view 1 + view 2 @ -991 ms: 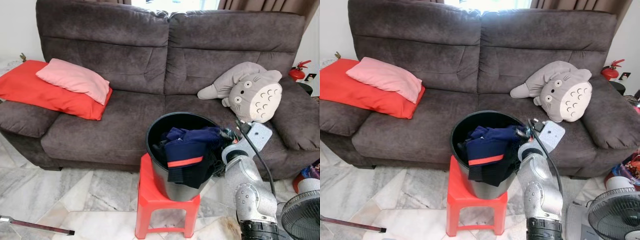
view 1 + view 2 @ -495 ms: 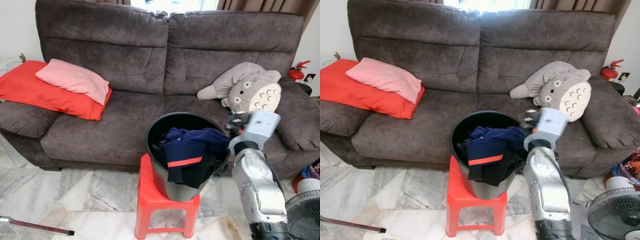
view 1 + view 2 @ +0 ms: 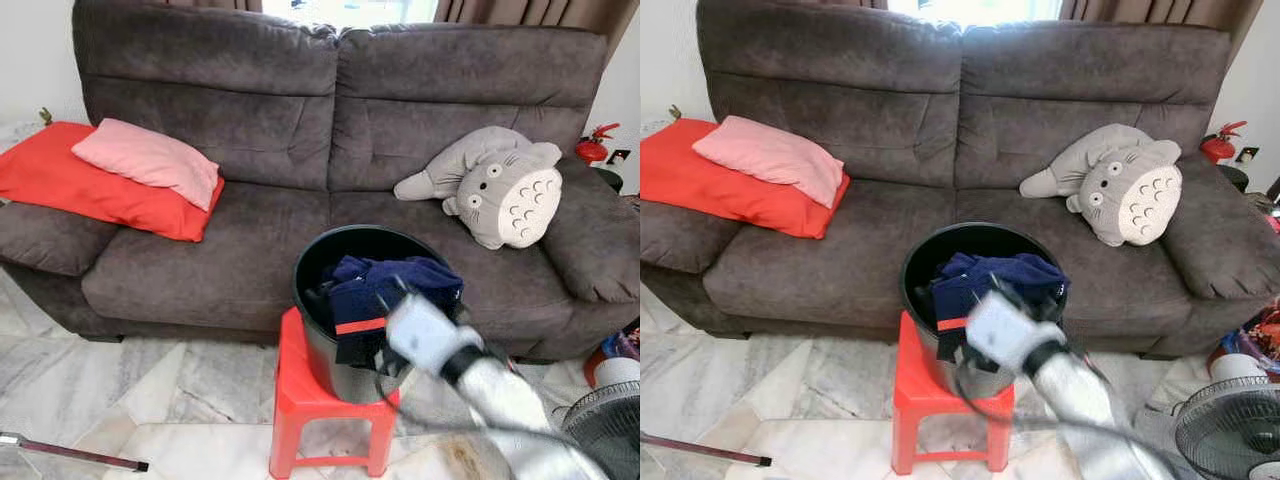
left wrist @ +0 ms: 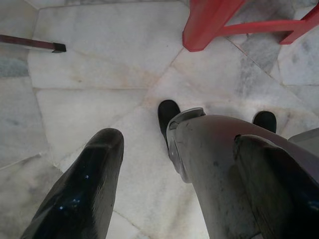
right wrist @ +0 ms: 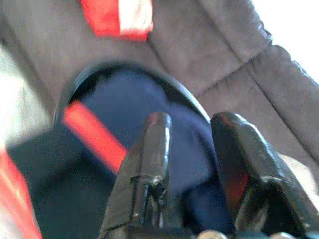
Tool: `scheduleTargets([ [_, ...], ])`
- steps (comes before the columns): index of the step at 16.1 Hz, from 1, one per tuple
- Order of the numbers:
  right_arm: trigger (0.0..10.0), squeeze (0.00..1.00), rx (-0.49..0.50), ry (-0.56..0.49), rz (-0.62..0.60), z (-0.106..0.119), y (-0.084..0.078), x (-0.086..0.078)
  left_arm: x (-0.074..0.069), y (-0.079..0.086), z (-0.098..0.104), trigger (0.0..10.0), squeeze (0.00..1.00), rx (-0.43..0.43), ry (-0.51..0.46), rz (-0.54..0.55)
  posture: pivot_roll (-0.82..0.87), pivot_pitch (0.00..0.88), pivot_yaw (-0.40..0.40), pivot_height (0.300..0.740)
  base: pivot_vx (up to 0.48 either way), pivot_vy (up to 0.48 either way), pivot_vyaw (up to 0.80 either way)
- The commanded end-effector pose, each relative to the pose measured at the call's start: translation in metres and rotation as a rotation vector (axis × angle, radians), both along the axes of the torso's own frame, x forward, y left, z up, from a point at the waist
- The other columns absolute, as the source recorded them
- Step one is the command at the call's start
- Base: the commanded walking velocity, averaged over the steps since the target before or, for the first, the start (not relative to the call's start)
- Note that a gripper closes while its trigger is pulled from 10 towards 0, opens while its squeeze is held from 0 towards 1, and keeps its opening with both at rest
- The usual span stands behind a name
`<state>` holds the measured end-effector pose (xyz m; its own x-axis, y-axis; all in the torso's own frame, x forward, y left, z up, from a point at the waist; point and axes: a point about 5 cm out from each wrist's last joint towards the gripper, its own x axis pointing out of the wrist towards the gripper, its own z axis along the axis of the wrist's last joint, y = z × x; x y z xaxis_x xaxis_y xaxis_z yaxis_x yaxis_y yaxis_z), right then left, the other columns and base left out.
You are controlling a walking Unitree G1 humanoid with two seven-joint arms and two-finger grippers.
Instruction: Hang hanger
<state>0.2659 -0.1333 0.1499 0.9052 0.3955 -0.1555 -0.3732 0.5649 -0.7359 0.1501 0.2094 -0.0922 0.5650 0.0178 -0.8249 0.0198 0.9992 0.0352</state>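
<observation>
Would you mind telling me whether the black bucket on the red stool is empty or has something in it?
It has something in it. The black bucket, upright on the red stool, holds bunched navy clothing with a red stripe, spilling over its front rim.

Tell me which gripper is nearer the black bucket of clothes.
Right. The right gripper is at the black bucket, its fingers open and pointing at the navy clothes inside. The left gripper hangs low over the marble floor beside the red stool.
</observation>
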Motion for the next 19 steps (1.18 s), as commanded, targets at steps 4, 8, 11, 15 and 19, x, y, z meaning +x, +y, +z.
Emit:
scheduleTargets([
  [4,10.0,0.00,-0.209,-0.023,-0.009,-0.016,-0.002,-0.009,-0.010,0.002,-0.004,10.0,0.00,0.009,0.049,-0.009,-0.05,0.085,-0.030,0.740,0.000,0.000,0.00],
  [8,10.0,0.00,-0.267,0.013,-0.057,-0.033,-0.009,-0.002,-0.010,0.003,-0.004,10.0,0.00,0.009,0.050,-0.005,-0.04,0.083,-0.032,0.740,0.000,0.000,0.00],
  [11,10.0,0.70,-0.265,0.025,-0.036,-0.046,-0.007,-0.001,-0.009,0.003,-0.004,10.0,0.00,0.010,0.049,-0.004,-0.03,0.079,-0.032,0.740,0.000,0.000,0.00],
  [15,10.0,0.00,-0.308,-0.068,-0.002,-0.048,-0.004,0.004,-0.008,0.003,-0.003,10.0,0.00,0.006,0.043,-0.006,-0.03,0.068,-0.031,0.740,0.000,0.000,0.00],
  [19,10.0,0.00,-0.324,-0.086,0.000,-0.056,-0.006,0.005,-0.008,0.001,-0.003,10.0,0.00,0.004,0.042,-0.012,-0.03,0.057,-0.031,0.740,0.000,0.000,0.00],
])
